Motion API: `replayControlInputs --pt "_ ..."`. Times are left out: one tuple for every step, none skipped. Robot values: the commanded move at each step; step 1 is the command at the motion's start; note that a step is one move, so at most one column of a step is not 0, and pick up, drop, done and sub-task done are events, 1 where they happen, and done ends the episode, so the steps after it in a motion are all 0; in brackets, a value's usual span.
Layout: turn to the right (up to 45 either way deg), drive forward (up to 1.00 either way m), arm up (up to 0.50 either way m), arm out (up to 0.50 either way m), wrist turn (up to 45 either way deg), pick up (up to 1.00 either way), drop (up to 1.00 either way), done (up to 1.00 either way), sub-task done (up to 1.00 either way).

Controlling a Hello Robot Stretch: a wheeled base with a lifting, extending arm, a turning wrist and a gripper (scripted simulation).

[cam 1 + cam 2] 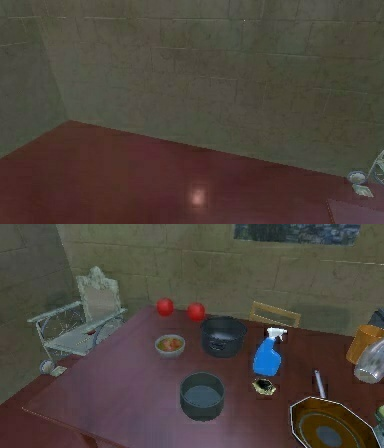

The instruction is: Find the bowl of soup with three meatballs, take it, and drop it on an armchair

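A small pale bowl (170, 345) with an orange-red filling, most likely the soup the robot is after, sits on the dark red table (110, 374) in the arm side view, toward the far left corner. It is just inside two red round fruits (165, 307) at the far edge and beside a dark pot (223, 335). The lumps in it are too small to count as three meatballs. A wider grey-blue bowl (202, 396) stands nearer the front edge, and a blue spray bottle (268, 354) further along toward the right edge. The bowl looks stiff, smooth and breakable, light but carrying liquid that would slop if tipped. The best hold is judged to be on the rim at one side, keeping it level. A white ornate chair (85, 319) stands off the table's left edge. The gripper's state cannot be told.
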Motion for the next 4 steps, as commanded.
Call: replayControlInputs --pt "0.0 0.00 0.38 0.00 0.0 0.00 0.00 0.00 0.00" --pt "0.0 0.00 0.00 0.48 0.0 0.00 0.00 0.00 0.00" --pt "0.0 0.00 0.00 0.00 45.0 0.00 0.00 0.00 0.00" --pt "0.0 0.00 0.00 0.00 45.0 0.00 0.00 0.00 0.00"
